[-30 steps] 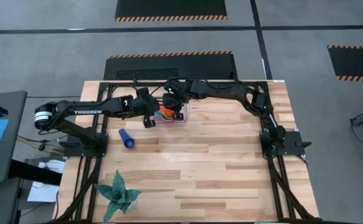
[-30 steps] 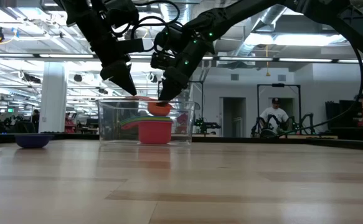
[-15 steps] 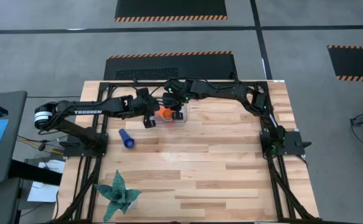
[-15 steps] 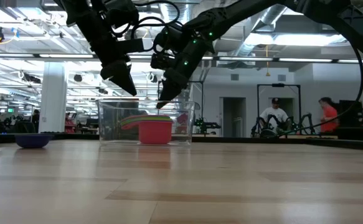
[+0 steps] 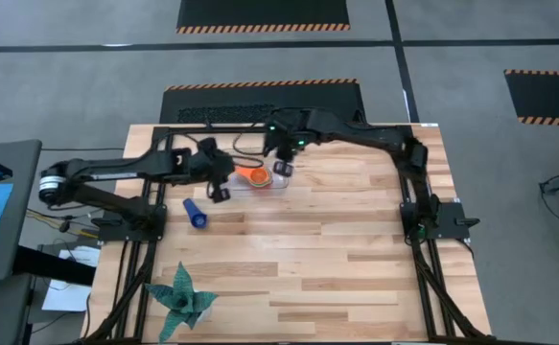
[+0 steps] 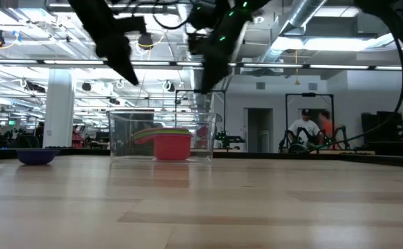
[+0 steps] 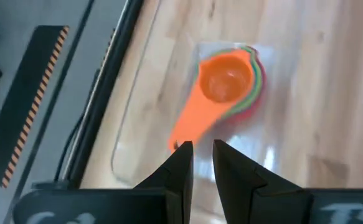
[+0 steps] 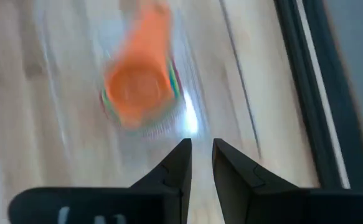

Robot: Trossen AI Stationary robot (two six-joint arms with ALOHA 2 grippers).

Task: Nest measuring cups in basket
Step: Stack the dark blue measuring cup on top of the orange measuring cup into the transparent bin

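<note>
The clear basket (image 5: 275, 184) stands at the table's far middle and also shows in the low view (image 6: 125, 135). Inside it the cups are nested: the orange cup (image 7: 225, 78) sits on top, with green and yellow rims around it and the red cup (image 6: 172, 145) at the bottom. A blue cup (image 5: 196, 213) lies alone on the table, left of and nearer than the basket. My left gripper (image 5: 220, 192) is slightly open and empty, above the basket's left end. My right gripper (image 5: 281, 169) is slightly open and empty, above its right end.
A teal spiky paper plant (image 5: 181, 297) lies at the table's near left corner. The table's middle and right side are bare wood. People move about in the room behind the table (image 6: 312, 128).
The orange cup has dropped from my right gripper into the stack of cups in the basket. Both grippers have then gone up, clear of the basket. My left gripper has moved slightly to the left, my right gripper slightly to the right.
</note>
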